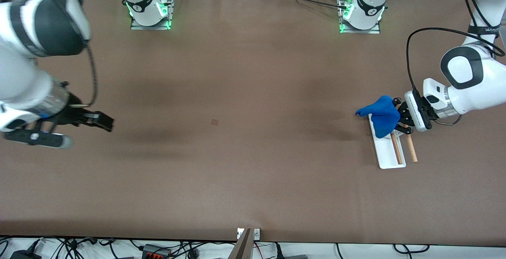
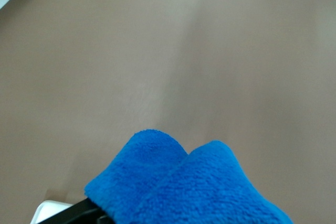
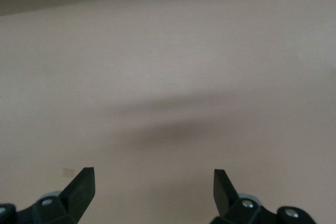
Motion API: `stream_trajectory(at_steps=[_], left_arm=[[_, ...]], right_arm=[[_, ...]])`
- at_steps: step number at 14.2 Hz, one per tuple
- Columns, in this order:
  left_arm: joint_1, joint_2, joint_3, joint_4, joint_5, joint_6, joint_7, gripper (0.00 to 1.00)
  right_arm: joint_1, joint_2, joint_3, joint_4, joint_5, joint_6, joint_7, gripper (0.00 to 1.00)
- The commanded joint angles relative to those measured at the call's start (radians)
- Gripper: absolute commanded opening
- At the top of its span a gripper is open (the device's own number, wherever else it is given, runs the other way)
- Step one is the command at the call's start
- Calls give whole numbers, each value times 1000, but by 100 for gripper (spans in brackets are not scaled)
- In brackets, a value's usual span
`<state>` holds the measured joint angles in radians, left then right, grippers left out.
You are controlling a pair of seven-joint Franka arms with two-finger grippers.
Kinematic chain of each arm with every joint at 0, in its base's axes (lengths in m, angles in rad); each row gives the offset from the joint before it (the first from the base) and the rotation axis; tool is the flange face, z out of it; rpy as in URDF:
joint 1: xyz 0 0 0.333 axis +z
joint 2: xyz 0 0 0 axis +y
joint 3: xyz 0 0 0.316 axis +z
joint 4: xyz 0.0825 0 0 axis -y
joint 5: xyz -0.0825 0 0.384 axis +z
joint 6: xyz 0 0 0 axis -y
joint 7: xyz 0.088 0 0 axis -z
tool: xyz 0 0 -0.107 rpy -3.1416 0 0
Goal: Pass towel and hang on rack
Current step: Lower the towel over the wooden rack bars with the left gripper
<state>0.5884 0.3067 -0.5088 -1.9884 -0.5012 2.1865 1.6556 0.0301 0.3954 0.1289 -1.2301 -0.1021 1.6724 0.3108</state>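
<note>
Towel [image 1: 382, 116] is being held by left claw [image 1: 398, 121] over rack [image 1: 389, 148], lower right of frame; hanging unfinished. Right claw [image 1: 103, 121] is waiting open, left edge.

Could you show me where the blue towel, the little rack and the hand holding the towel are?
towel [image 1: 382, 113], front view, middle of the blue cloth.
rack [image 1: 387, 159], front view, bare white base.
left gripper [image 1: 400, 118], front view, between its fingertips at the towel's edge.
</note>
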Motion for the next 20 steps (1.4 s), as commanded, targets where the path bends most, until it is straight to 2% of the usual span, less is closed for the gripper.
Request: stream_trajectory(at_steps=[1, 4, 7, 9, 13, 17, 20], left_arm=[[11, 0, -1, 81, 136, -65, -68, 0], [16, 2, 1, 125, 236, -96, -129, 0], [30, 3, 1, 169, 315, -105, -155, 0], [36, 38, 0, 219, 381, -105, -155, 0], [42, 77, 6, 266, 423, -102, -154, 0], [45, 103, 22, 269, 432, -96, -157, 0], [45, 109, 42, 267, 432, -87, -155, 0]], right_arm=[[4, -65, -101, -37, 11, -19, -86, 100], [-12, -93, -179, -43, 65, -34, -258, 100], [-39, -148, -181, -83, 64, -54, -303, 100], [-76, -178, -151, -124, 65, -51, -322, 100], [-68, -207, -146, -161, 59, -51, -322, 100], [-70, -344, -146, -389, 65, 47, -323, 100], [-72, -386, -147, -449, 59, 50, -323, 100]])
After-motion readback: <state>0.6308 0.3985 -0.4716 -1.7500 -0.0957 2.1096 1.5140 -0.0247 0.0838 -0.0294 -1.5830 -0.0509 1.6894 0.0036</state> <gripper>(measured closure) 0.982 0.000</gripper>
